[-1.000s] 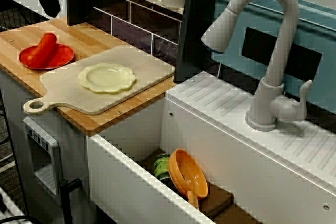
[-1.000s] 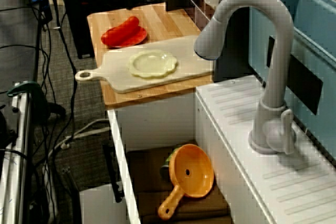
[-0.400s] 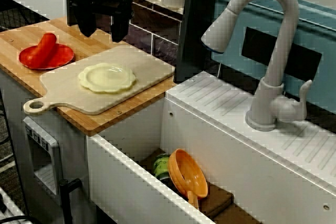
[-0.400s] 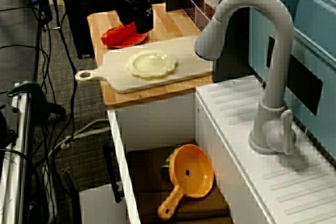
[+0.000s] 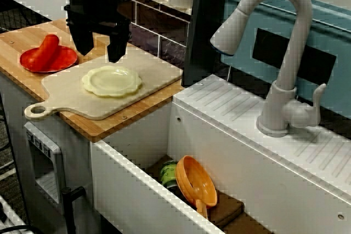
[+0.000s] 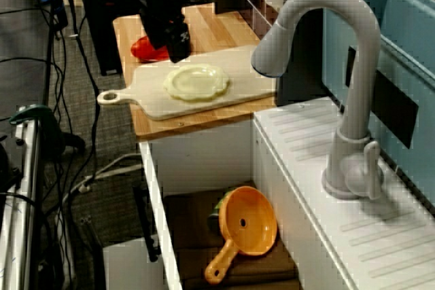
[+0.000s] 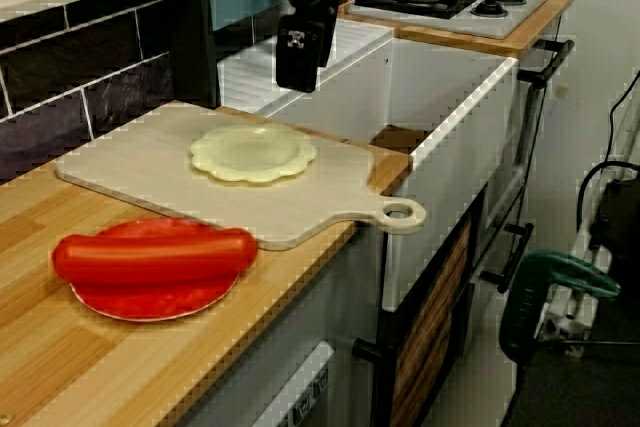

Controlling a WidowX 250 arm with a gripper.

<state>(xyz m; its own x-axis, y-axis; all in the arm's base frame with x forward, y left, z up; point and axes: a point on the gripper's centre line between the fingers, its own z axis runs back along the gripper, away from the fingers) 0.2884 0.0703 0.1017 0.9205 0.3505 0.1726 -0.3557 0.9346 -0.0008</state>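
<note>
Gripper (image 5: 100,46) hovering above cutting board (image 5: 66,89), 2 fingers spread, nothing between them, upper arm cut off by frame, pale scalloped plate (image 5: 112,80) on board at gripper's 5 o'clock, red sausage (image 5: 44,52) at plate's 10 o'clock, orange strainer (image 5: 200,182) in sink (image 5: 126,190).

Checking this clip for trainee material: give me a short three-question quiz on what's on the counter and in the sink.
1. True or false: the jaws stand open with nothing between them.
2. What lies on the cutting board? A: a yellow plate. B: a knife. C: a cup.
3. Fill in: the orange strainer lies down in the ____.

Key: 1 true. 2 A. 3 sink.
</note>
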